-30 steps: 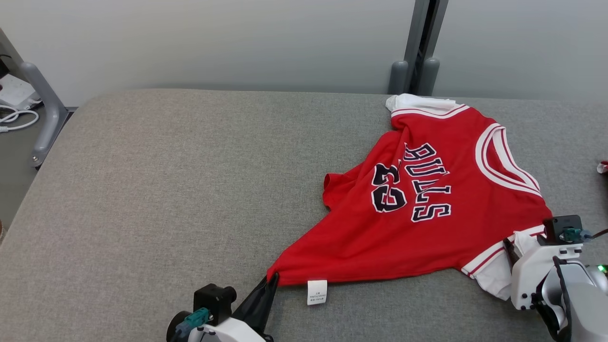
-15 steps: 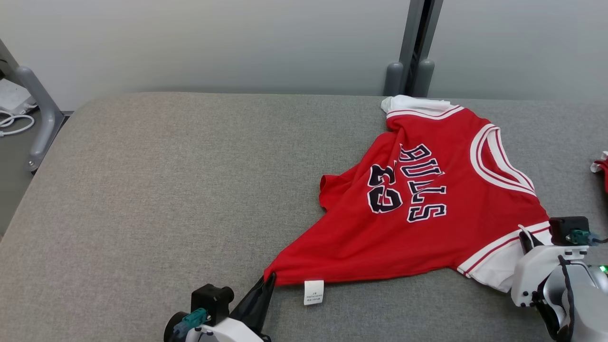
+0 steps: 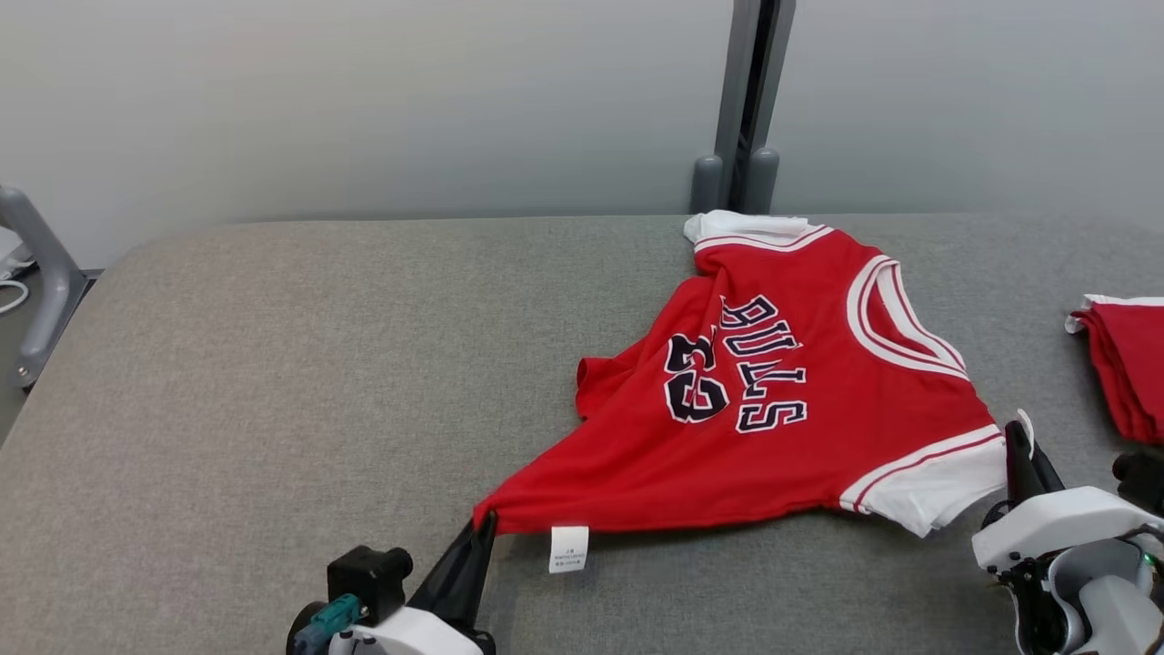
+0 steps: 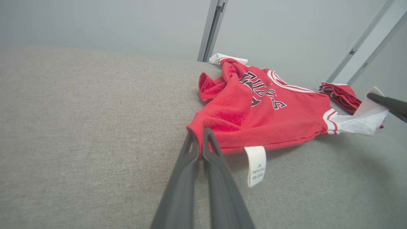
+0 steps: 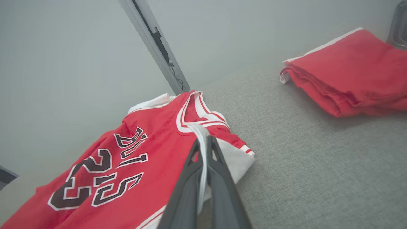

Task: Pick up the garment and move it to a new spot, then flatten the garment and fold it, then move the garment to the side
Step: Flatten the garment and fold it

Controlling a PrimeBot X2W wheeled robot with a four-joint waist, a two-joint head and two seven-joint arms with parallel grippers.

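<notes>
Lying crosswise: garment [image 3: 773, 437], collar [image 3: 896, 318] rightward

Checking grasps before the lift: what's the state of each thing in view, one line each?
Red Bulls jersey with white sleeves: unfolded, rumpled, lettering up on the grey fabric table.
Left gripper: shut on the jersey's red hem corner.
Right gripper: shut on the jersey's white sleeve.
White care label: sticking out from the hem.
Second red garment: folded, apart at the right.
</notes>
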